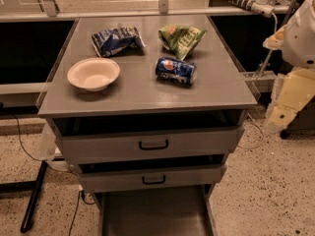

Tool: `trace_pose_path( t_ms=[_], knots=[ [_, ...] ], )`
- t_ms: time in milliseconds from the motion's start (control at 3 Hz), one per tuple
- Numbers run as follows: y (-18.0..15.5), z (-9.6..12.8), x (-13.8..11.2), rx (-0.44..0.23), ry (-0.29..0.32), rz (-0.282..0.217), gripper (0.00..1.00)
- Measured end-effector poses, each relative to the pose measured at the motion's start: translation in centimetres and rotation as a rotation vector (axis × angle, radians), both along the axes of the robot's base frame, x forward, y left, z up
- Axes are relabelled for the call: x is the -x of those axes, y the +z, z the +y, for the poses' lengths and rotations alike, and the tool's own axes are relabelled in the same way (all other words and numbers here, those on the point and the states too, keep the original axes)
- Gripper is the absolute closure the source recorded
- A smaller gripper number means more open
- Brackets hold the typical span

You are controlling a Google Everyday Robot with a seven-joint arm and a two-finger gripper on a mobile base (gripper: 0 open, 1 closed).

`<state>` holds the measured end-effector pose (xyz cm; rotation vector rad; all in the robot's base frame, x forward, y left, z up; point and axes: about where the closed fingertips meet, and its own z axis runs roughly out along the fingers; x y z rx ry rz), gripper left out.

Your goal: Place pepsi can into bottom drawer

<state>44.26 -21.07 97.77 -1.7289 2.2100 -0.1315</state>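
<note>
The pepsi can (175, 70) lies on its side on the grey cabinet top (138, 95), right of centre and just below the green snack bag (180, 38). The bottom drawer (155, 215) is pulled out at the foot of the cabinet, and what shows of its flat floor is bare. My gripper (279, 114) hangs on the cream arm off the right side of the cabinet. It is above the level of the top, well apart from the can, and holds nothing that I can see.
A white bowl (93, 73) sits at the left of the top and a blue-and-white snack bag (116, 40) at the back left. Two grey drawer fronts with black handles (153, 144) stand slightly open above the bottom drawer. A black stand leg (32, 200) is on the floor at left.
</note>
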Motion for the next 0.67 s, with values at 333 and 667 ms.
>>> trace_pose_path(
  t_ms=[333,667],
  knots=[
    [-0.6,2.5,-2.3,-0.017,0.057,-0.032,0.0],
    [-0.9,5.4,-4.9,-0.1,0.13,-0.063,0.0]
  ],
)
